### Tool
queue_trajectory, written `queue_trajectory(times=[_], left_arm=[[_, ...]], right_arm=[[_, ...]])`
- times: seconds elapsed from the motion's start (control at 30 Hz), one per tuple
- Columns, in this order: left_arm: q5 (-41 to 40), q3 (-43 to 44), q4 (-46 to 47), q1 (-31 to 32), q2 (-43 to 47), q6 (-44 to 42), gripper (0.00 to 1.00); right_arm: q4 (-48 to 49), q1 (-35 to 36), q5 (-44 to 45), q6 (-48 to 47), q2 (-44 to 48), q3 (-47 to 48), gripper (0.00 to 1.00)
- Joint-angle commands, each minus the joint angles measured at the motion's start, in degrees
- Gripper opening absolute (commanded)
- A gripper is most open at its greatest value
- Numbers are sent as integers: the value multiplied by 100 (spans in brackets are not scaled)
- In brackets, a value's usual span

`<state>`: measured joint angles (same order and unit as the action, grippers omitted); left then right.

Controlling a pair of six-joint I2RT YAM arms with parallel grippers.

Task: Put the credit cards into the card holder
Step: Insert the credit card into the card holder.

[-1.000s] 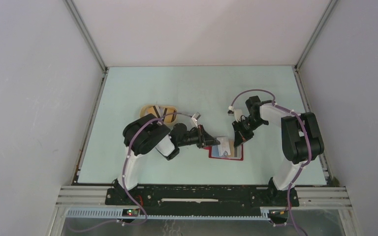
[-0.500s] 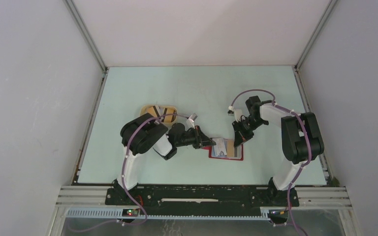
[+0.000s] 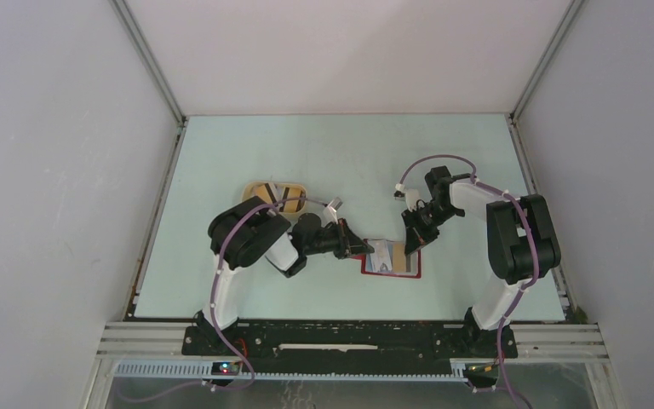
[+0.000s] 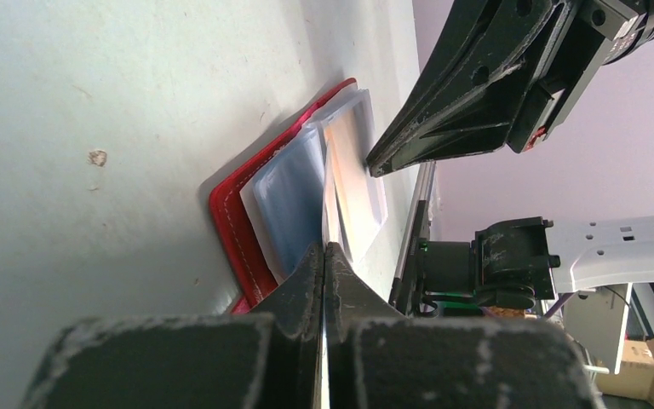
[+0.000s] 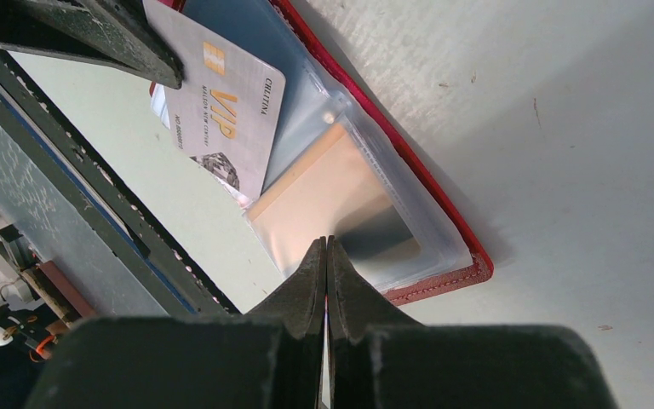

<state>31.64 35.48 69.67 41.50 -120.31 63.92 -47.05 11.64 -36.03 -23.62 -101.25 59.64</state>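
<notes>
Looking at this one, the card holder point(image 3: 410, 273) lies open flat on the table point(image 3: 306, 153), roughly between the two arms, red cover down and clear pockets up. The left gripper point(image 4: 324, 252) has its fingers pressed together on one end of a pale VIP card point(image 5: 221, 111), gripping just that end so the rest sticks out free over the holder's left half. My guess is that's so the free edge can be fed into a pocket mouth. The right gripper point(image 5: 325, 249) is squeezed closed too, tip down at the edge of the clear pocket that already has an orange card point(image 5: 332, 204) in it. It looks like it's pinning the holder so it won't skid, but I can't tell if it's actually nipping the plastic lip. Room is tight: both sets of fingers sit close together over the holder, so the VIP card only has a narrow lane to slide in. The far half of the table looks wide open if either arm needs to back out, and the tan dish point(image 3: 274, 191) is well off to the left.
</notes>
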Motion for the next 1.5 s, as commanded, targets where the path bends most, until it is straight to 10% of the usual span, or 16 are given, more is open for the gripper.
queue_trajectory(times=[0.0, 1.47], left_arm=[[-184, -50, 125, 13, 345, -210, 0], [-501, 165, -512, 175, 359, -575, 0]], right_arm=[[-42, -21, -18, 68, 62, 178, 2], [-48, -21, -27, 76, 69, 178, 2]])
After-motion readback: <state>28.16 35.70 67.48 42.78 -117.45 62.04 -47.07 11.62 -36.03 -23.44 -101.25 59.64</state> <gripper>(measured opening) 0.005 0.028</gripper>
